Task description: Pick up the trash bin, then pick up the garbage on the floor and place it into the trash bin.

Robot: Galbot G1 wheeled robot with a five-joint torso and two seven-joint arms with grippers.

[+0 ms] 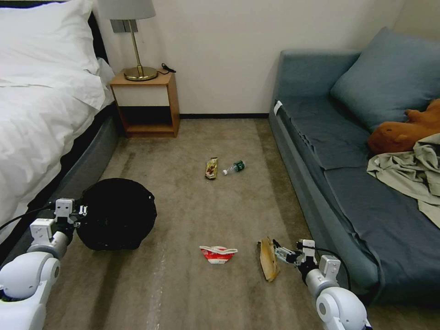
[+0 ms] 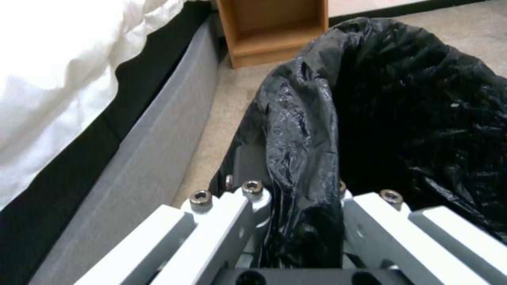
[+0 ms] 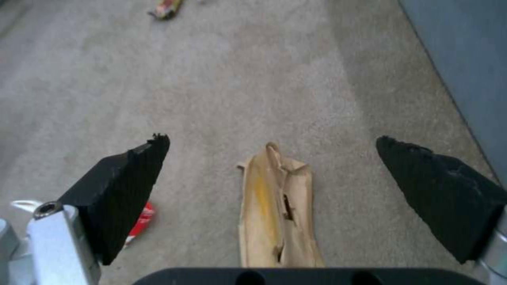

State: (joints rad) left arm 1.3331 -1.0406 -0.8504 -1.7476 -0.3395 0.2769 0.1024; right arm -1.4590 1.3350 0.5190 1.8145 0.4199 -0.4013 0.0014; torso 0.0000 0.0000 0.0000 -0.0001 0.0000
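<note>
The trash bin (image 1: 117, 213), lined with a black bag (image 2: 401, 118), hangs beside the bed; my left gripper (image 1: 82, 211) is shut on its rim (image 2: 304, 190). Garbage lies on the carpet. A tan-brown paper scrap (image 1: 268, 259) (image 3: 277, 209) lies below the open fingers (image 3: 126, 190) of my right gripper (image 1: 276, 247), which is still well above it. A red-and-white carton (image 1: 218, 253) (image 3: 141, 221) lies to its left. Farther off lie a gold-brown wrapper (image 1: 211, 167) (image 3: 166, 8) and a small green-labelled bottle (image 1: 234, 167).
A bed (image 1: 41, 119) lines the left side and a blue sofa (image 1: 348, 183) the right, holding a plush toy (image 1: 408, 130) and a beige garment (image 1: 412, 172). A wooden nightstand (image 1: 146, 105) with a lamp stands at the far wall. Open carpet runs between.
</note>
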